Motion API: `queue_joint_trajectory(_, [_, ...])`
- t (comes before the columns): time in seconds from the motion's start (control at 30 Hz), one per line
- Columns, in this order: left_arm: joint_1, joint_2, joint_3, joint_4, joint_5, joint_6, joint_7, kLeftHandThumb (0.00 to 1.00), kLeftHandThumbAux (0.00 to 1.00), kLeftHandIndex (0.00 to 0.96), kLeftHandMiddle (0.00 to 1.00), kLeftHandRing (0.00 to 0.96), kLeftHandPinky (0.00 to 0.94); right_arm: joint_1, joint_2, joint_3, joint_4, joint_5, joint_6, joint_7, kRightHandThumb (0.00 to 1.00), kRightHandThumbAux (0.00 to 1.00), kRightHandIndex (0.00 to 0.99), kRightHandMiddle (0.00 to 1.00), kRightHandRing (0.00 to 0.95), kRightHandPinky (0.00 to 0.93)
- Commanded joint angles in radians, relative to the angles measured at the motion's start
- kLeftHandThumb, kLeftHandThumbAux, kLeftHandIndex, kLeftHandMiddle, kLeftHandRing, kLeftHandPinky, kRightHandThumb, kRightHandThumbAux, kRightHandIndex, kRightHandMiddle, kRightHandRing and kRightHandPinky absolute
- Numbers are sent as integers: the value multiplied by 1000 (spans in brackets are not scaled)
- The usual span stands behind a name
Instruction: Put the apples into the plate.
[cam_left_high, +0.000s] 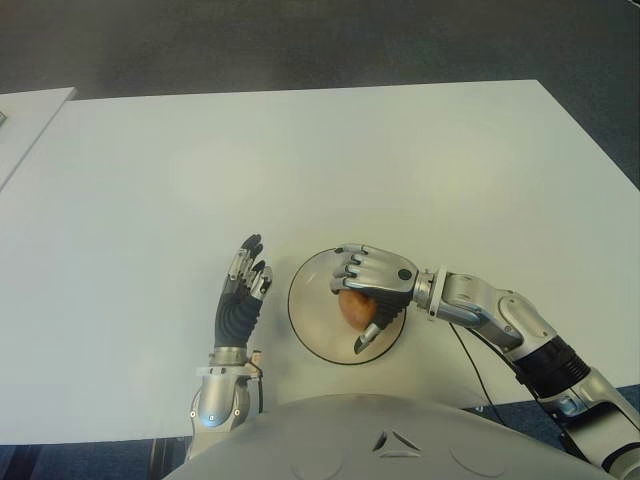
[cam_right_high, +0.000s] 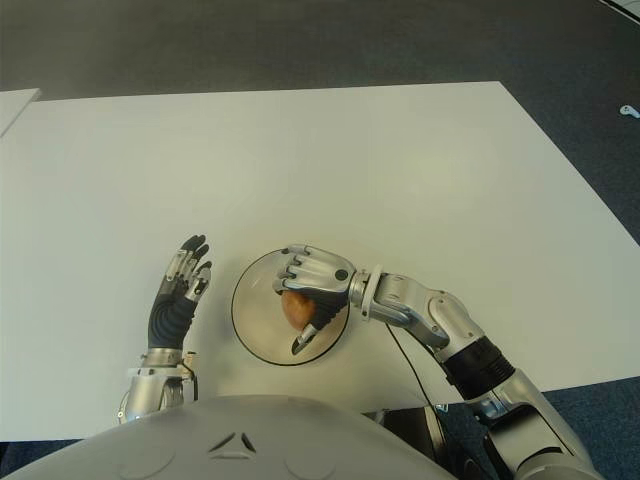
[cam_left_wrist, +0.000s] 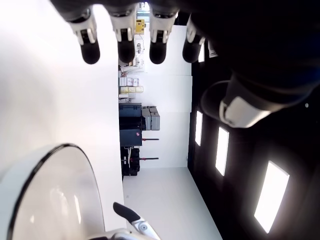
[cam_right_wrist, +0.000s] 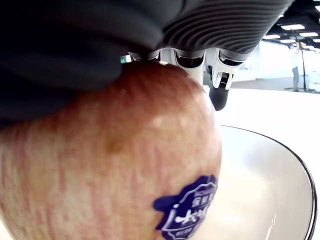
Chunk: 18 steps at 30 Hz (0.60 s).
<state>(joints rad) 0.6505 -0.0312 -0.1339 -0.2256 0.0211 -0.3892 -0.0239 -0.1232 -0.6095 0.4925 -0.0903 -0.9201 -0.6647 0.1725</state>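
We hold the apple (cam_left_high: 354, 307) in our right hand (cam_left_high: 372, 280), which has reached over the plate (cam_left_high: 312, 335) from its right side. The fingers (cam_left_high: 347, 272) are curled over the top of the fruit and the thumb (cam_left_high: 367, 340) hooks under its near side, so the apple sits cupped against the palm. Our guess is that this grip is kept so the fruit can be set down inside the rim and will not roll off. In the right wrist view the apple fills the picture, a blue sticker (cam_right_wrist: 192, 207) on its skin, with the white bowl of the plate close below it; whether the fruit already touches the plate we cannot tell.

Our left hand (cam_left_high: 242, 290) shows just left of the plate, over the table (cam_left_high: 300, 160), fingers straight and relaxed, holding nothing. It stays apart from the rim and does not block the right hand's path.

We see no second apple on the table, though the task speaks of more than one. Nothing else lies inside the plate, and nothing around it stands in the way. A cable (cam_left_high: 470, 365) runs under the right forearm, right of the plate, well clear of it.
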Motion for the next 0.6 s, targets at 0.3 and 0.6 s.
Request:
queue_joint_trajectory(0.3, [4,-1,3,9,5,5,9,22,518,0,0,0,0,-18,4,-3,10,15,-15,3,1,317,0,0,0,0])
queue_joint_trajectory(0.6, [3,1,9,7,2,12,9,30,526,0,0,0,0,-21,7,-1,7,29,-14,18,1,305,0,0,0,0])
